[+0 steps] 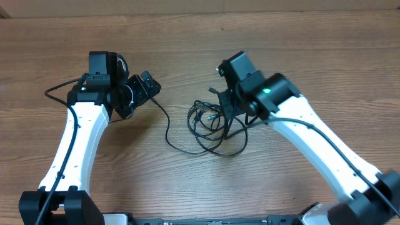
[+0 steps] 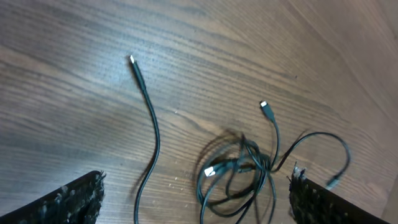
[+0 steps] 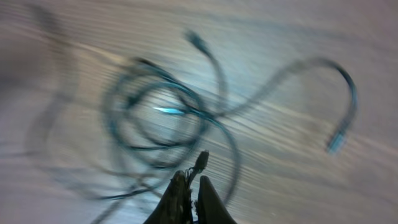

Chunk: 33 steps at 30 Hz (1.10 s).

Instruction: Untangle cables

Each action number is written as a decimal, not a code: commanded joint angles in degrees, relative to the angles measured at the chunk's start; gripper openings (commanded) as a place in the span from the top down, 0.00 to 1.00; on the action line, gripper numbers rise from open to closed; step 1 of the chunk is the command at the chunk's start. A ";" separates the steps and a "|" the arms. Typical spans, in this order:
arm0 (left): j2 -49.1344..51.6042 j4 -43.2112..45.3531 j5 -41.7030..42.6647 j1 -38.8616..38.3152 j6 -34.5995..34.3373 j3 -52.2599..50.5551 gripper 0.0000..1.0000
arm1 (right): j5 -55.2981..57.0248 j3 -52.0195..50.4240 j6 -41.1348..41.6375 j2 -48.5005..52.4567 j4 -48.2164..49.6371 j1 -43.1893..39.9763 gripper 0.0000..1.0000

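The cables (image 1: 212, 128) lie in a loose knot of loops on the wooden worktop (image 1: 325, 50), about midway between the two arms and a little nearer the right one. One strand (image 1: 167, 132) runs out of the knot to the left and curves up toward the left gripper (image 1: 147, 89). From the left wrist I can see that strand ending in a small plug with a pale tip (image 2: 132, 60), lying flat and apart from the knot. Two more plug ends (image 2: 266, 109) stick out of the tangle. The left jaws are spread wide and hold nothing.

The right gripper (image 3: 191, 180) sits well above the right edge of the knot. Its wrist picture is blurred, but the jaws look drawn almost together, with a short dark bit of cord standing up between the tips, so they seem to pinch one of the cables.
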 commanded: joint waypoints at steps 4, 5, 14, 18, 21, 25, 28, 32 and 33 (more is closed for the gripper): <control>-0.83 -1.81 1.03 -1.51 0.02 0.66 0.06 | 21.86 0.15 20.46 -0.17 -3.08 -6.29 0.87; -0.83 -1.73 1.03 -1.84 0.02 0.66 0.06 | 21.57 0.15 21.51 -0.15 -3.28 -7.06 0.85; -0.81 0.37 -0.85 -8.96 0.96 0.66 0.10 | 13.73 0.15 25.05 -0.15 -9.79 -16.26 0.00; -0.81 3.15 -6.01 -13.92 1.55 0.63 0.18 | 13.38 0.15 26.67 -0.17 -10.34 -19.54 0.00; -0.79 6.43 -12.24 -19.47 1.49 0.63 0.37 | 10.05 0.15 26.73 -0.17 -10.36 -21.99 0.00; 1.27 8.48 -15.80 -24.94 -2.01 0.63 0.40 | 9.57 0.15 26.71 -0.15 -10.40 -22.73 0.00; 5.60 8.70 -16.83 -26.82 -8.57 0.63 0.55 | 9.57 0.15 26.73 -0.15 -10.40 -22.73 0.00; 12.22 10.84 -14.38 -26.99 -11.80 0.63 0.55 | 9.57 0.15 26.73 -0.15 -10.34 -22.73 0.00; 13.18 11.34 -14.40 -26.97 -11.80 0.63 0.55 | 9.57 0.15 26.73 -0.15 -10.36 -22.73 0.00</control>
